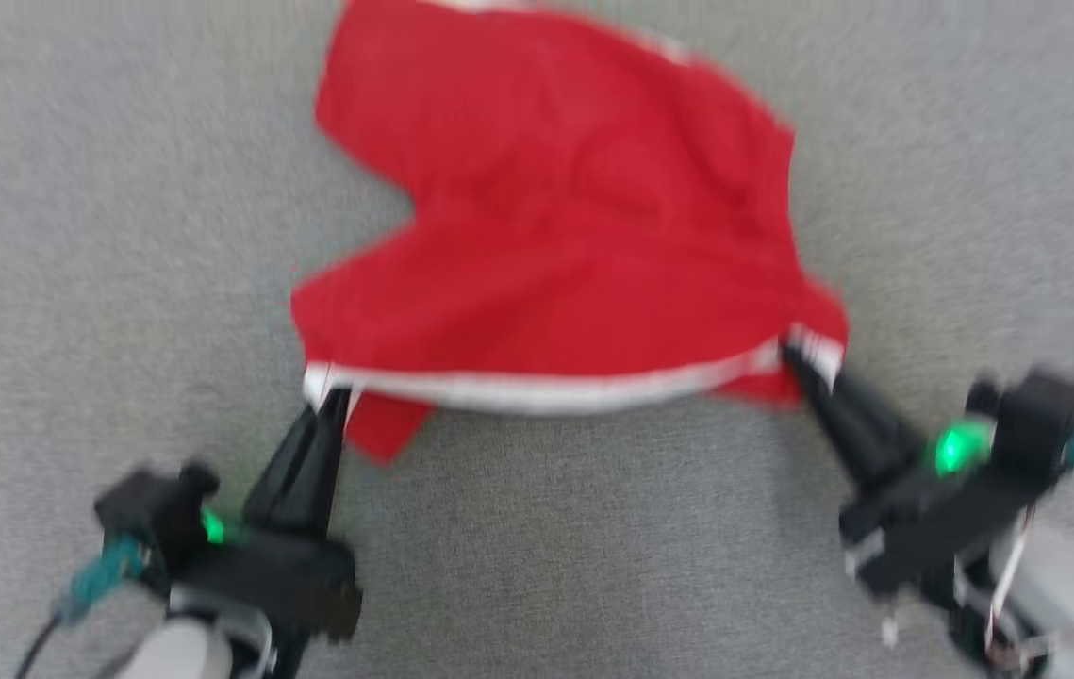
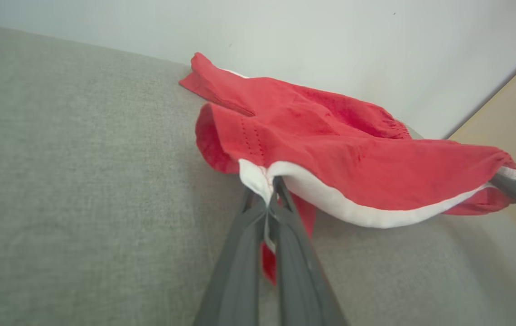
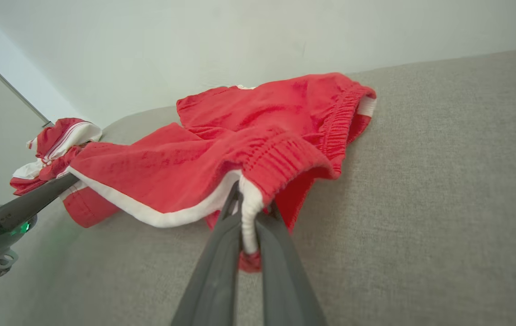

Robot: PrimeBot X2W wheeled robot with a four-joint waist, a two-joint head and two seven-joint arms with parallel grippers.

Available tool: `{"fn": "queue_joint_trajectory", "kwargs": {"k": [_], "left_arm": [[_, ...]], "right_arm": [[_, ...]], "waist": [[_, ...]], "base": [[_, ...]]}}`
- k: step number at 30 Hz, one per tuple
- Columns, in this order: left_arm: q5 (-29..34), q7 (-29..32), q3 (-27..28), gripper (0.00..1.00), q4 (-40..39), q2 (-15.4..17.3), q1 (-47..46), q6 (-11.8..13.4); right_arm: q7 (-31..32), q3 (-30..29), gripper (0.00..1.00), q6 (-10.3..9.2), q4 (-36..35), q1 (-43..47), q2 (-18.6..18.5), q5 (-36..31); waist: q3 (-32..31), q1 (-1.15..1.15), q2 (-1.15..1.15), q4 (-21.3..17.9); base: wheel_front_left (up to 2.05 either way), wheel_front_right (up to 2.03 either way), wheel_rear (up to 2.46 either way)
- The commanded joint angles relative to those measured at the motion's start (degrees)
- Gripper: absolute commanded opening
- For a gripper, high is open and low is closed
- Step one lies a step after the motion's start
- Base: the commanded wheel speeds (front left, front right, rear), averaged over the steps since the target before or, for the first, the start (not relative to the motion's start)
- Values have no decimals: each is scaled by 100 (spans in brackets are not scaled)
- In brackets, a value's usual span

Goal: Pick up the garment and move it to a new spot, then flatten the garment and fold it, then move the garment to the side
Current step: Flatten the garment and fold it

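Note:
The garment (image 1: 555, 217) is a pair of red shorts with white trim along the near edge, lying on grey carpet-like surface. My left gripper (image 1: 334, 401) is shut on the garment's near left corner, pinching the white trim (image 2: 258, 179). My right gripper (image 1: 796, 358) is shut on the near right corner by the elastic waistband (image 3: 248, 203). The near edge hangs stretched and slightly lifted between the two grippers, while the far part of the garment (image 2: 294, 108) rests on the surface. The head view is blurred.
A second red-and-white cloth (image 3: 56, 145) lies bunched at the far left in the right wrist view. A pale wall (image 3: 239, 40) stands behind the grey surface (image 1: 593, 528). A tan panel (image 2: 511, 122) borders the surface on one side.

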Motion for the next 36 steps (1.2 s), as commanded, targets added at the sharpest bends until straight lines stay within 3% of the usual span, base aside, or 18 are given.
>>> {"fn": "queue_joint_trajectory", "kwargs": {"k": [1, 9, 17, 26, 36], "left_arm": [[103, -3, 199, 0, -90, -118, 438, -6], [446, -3, 501, 0, -330, -317, 1529, -175], [738, 35, 446, 0, -501, -100, 1628, -268], [940, 774, 170, 0, -309, 590, -12, -516], [456, 1504, -566, 0, 906, 1201, -2115, -556]], "right_arm": [[-28, 25, 0, 3, -121, 442, -74, -19], [-27, -293, 0, 3, -630, 1933, -179, 62], [-24, -767, 0, 3, -1171, 2665, -70, -130], [157, -988, 0, 3, -1039, 1741, 289, -134], [114, -678, 0, 3, 245, 85, 936, -28]], "waist": [[-599, 3, 2, -54], [-1067, 3, 2, 45], [-1072, 3, 2, -7], [-548, 3, 2, -349], [241, 3, 2, -860]], "base": [[0, 0, 0], [0, 0, 0], [0, 0, 0], [0, 0, 0], [0, 0, 0]]}}
